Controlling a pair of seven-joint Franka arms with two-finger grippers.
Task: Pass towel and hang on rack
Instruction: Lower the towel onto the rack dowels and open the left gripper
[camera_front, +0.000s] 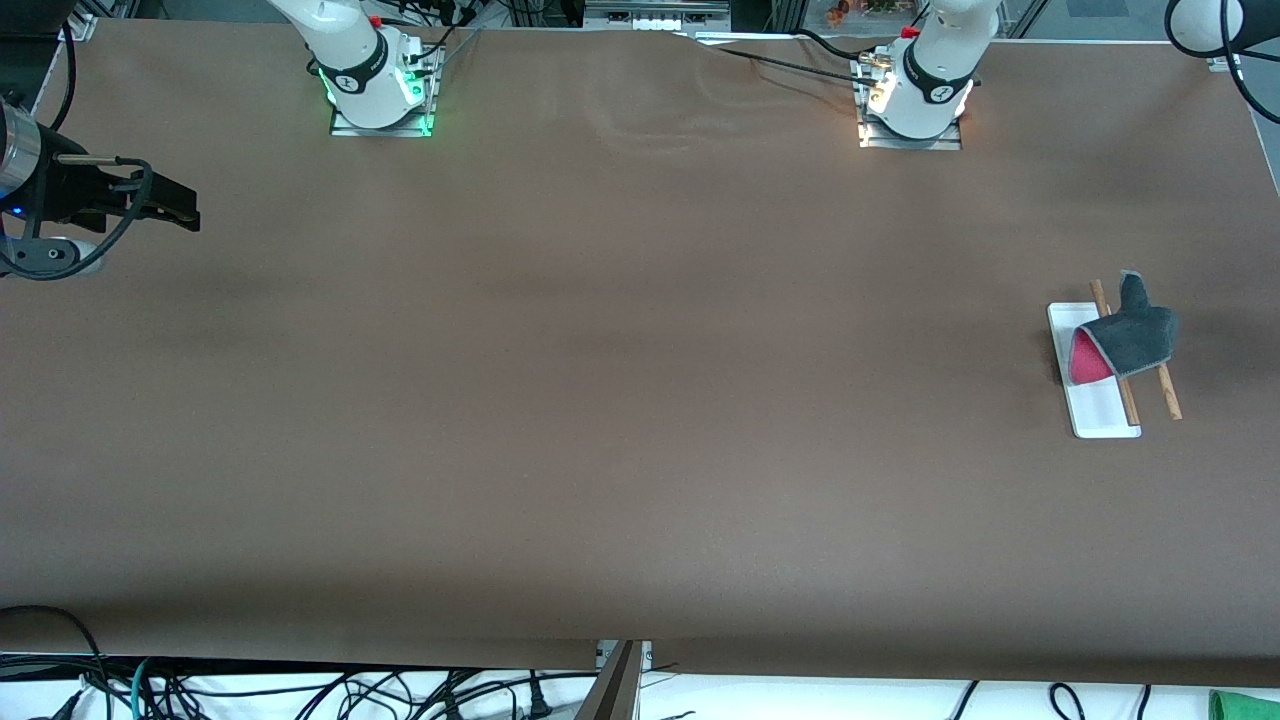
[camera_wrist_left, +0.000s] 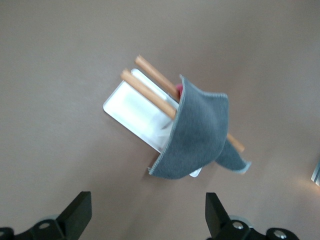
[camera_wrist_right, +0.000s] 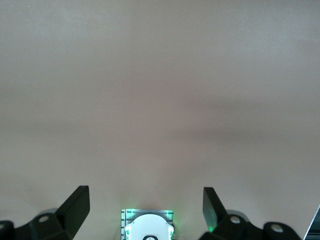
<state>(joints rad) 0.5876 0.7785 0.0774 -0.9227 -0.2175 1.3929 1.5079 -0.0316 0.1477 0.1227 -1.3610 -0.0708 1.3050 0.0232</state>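
The right end effector (camera_front: 185, 213) hangs raised over the bench (camera_front: 600, 400) at the right arm's end, fingers spread wide. The left end effector (camera_wrist_left: 148, 217) hangs high, fingers spread, holding nothing.

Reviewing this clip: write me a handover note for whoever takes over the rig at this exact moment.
Left gripper: open, holding nothing, up above the rack.
Right gripper: open, holding nothing, waiting over the right arm's end of the table.
Towel: draped over the rods of the rack, grey side out, pink side showing underneath, at the left arm's end of the table.
Done: towel appears hung, both grippers released.
Left: probably nothing; check that the drape sits securely.
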